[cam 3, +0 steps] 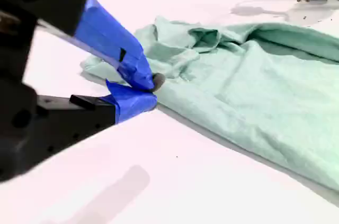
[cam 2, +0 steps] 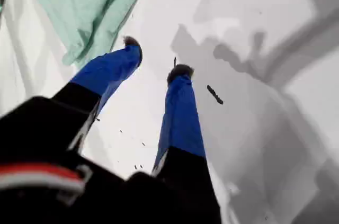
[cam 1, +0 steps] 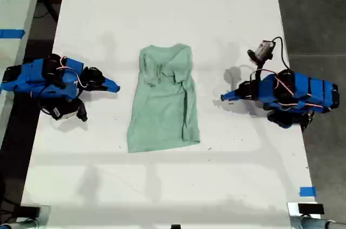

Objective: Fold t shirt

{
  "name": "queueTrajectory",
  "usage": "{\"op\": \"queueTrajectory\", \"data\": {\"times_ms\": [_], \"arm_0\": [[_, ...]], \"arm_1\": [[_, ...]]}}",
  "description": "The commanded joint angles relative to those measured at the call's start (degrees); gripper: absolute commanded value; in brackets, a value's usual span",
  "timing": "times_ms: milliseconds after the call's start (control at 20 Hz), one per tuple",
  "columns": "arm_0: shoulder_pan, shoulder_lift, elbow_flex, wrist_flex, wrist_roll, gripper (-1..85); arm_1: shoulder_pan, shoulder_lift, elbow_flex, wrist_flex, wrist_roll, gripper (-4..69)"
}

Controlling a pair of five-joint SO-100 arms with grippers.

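A robot lab: white table (cam 1: 162, 1), blue tape marks (cam 1: 307, 191), bare grey floor (cam 1: 313, 7).

We find no legible text, label, brand, number or sign in any view: none on the t shirt (cam 1: 164, 102), the table (cam 1: 227, 12), or either blue arm.

A long white desk (cam 1: 173, 185) fills the exterior view. Dark grey floor (cam 1: 313, 12) lies beside it. Blue tape (cam 1: 307, 191) marks the desk's edge.

Plain pale mint-green t shirt (cam 1: 162, 102); white table (cam 1: 162, 1); blue arms with black joints.
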Motion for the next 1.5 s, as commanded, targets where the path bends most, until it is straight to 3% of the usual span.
{"op": "queueTrajectory", "data": {"times_ms": [0, 300, 450, 550, 600, 700, 750, 1150, 1450], "arm_0": [[-1.5, 0.3, 0.7, -1.4, 0.4, -0.1], [-1.0, 0.3, -0.2, -1.4, 0.7, -0.1], [1.8, -6.3, -12.7, 5.3, -3.5, 2.8], [6.4, -36.3, -31.5, 8.9, -9.1, 9.5], [10.4, -54.0, -44.9, 14.0, -13.4, 12.8], [14.2, -79.1, -70.2, 23.2, -14.6, 17.3], [15.9, -84.6, -77.4, 24.2, -14.6, 18.2], [28.6, -93.4, -69.1, 7.6, -30.5, 19.0], [28.9, -104.2, -64.9, -8.3, -28.8, 19.2]], "arm_1": [[8.8, 0.8, 5.2, -0.4, -21.6, 9.9], [8.2, 0.8, 5.2, -0.4, -28.5, 9.6], [8.2, 0.8, 5.2, -0.3, -28.9, 9.3], [9.4, 0.8, 5.2, -0.3, -28.9, 9.1], [9.6, 0.8, 5.2, -0.3, -28.9, 9.1], [9.6, 0.8, 5.2, -0.3, -29.0, 8.9], [9.7, 0.8, 5.2, -0.3, -29.0, 8.9], [10.7, 0.8, 5.2, -0.3, -29.4, 8.3], [10.7, 0.8, 5.2, -0.3, -29.5, 8.0]]}}
